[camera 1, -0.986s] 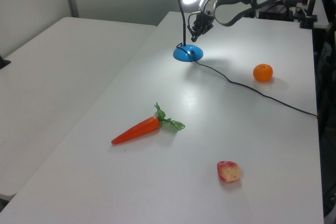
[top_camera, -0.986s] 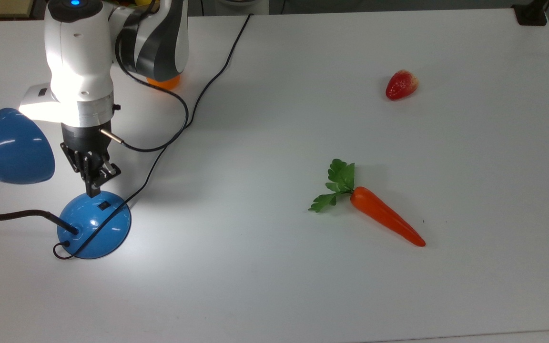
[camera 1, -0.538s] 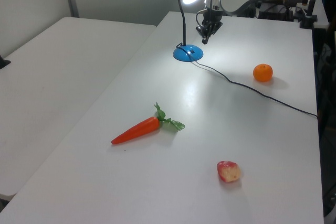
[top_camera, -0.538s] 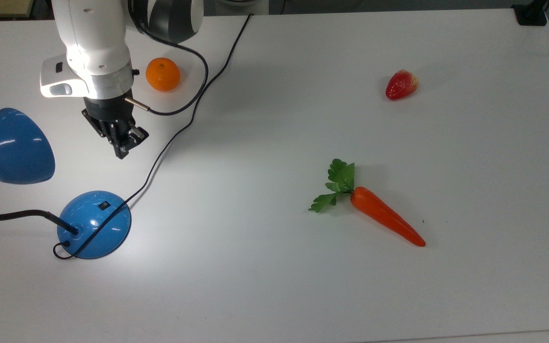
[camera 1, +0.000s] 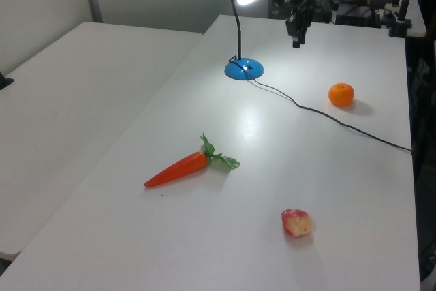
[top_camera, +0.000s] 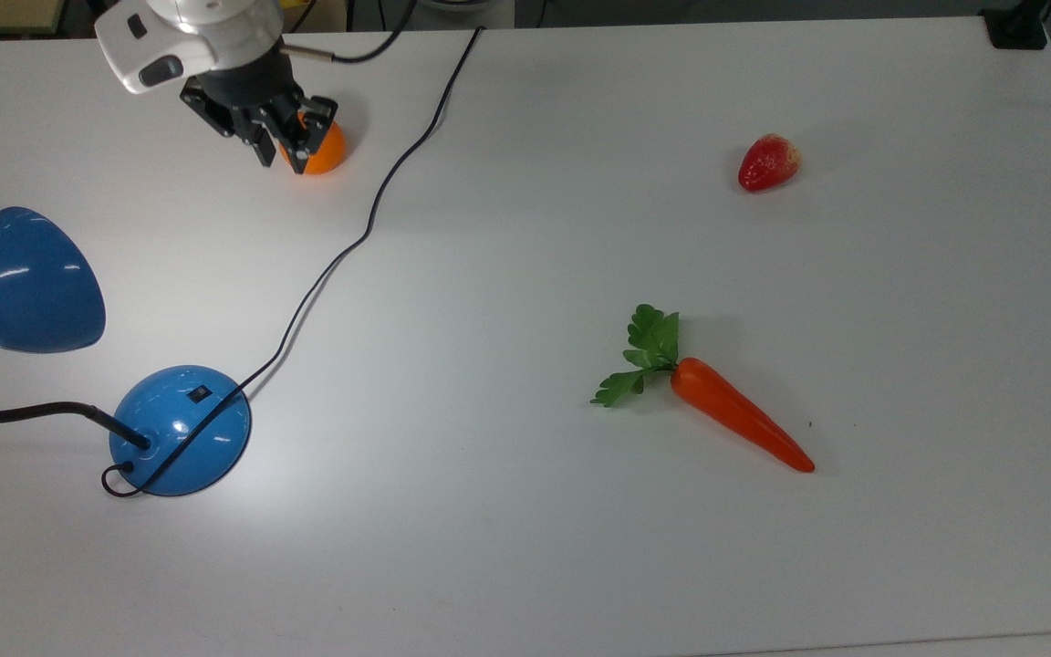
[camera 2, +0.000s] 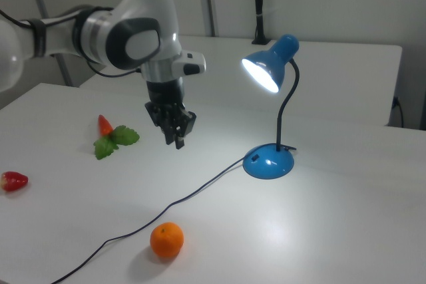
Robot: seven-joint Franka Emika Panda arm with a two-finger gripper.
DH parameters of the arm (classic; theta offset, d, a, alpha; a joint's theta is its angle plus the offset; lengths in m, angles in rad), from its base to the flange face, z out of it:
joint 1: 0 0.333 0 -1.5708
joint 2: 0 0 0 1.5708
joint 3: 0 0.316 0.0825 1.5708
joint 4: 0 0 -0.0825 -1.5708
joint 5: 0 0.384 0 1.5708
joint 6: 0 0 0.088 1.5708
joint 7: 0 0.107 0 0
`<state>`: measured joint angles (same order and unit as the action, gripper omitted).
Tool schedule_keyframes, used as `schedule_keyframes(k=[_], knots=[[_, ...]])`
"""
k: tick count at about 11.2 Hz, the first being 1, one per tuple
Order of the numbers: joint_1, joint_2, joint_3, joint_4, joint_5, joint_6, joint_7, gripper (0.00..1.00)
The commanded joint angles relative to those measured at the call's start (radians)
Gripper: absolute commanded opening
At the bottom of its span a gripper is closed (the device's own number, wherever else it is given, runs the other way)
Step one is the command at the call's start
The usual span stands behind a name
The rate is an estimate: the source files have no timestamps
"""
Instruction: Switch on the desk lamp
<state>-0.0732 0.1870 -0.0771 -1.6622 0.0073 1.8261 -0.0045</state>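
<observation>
On the white table [top_camera: 580, 566] a glossy blue desk lamp [camera 2: 269, 161] is seen lit, its bell shade held on a bent black neck over a domed base [top_camera: 181, 429] with a small black switch; no writing can be read. Well apart, above the smooth orange [camera 2: 166, 240], the gripper [camera 2: 177, 139] is held with its fingers nearly together, nothing between them.

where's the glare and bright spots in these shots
Right view: the desk lamp shade glows white, blown out, with a bright pool on the table. Left view: the same lit shade and a sheen on the tabletop. Top view: small highlights on the glossy blue shade and base.
</observation>
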Motion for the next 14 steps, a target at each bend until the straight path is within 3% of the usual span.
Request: schedule_keyframes(k=[1,14], knots=[[0.003,-0.179,-0.018,-0.116,0.031,-0.098,-0.095,0.98],[0.0,-0.218,-0.041,-0.09,0.022,-0.175,-0.092,1.0]])
